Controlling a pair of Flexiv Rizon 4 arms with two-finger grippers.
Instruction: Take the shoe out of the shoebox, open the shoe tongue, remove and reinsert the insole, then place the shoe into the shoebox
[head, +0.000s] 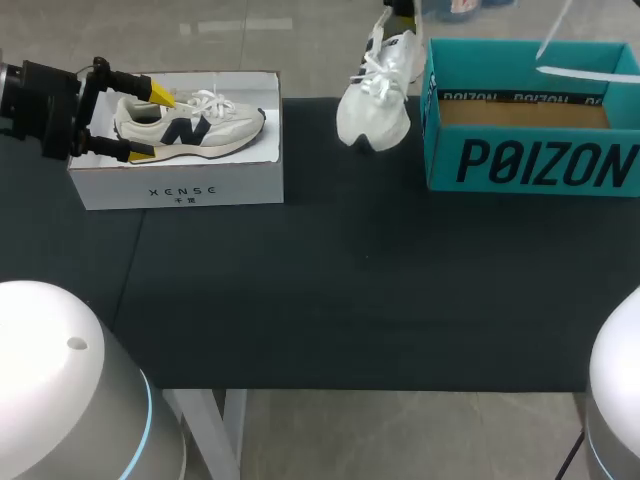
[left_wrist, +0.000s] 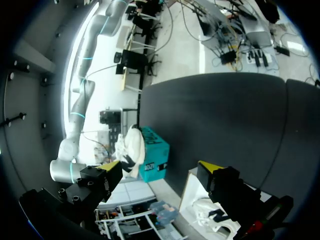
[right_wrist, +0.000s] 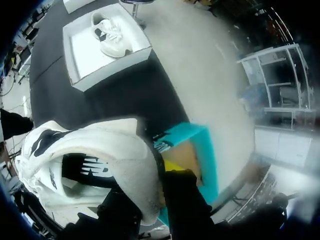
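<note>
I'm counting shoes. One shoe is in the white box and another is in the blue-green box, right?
Not quite. The second shoe is not in the teal box; it is outside, beside it, as the head view shows. The first shoe is in the white box.

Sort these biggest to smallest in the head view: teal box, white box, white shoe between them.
1. teal box and white box: look about alike; the teal one runs off the edge.
2. white shoe: smallest.
</note>
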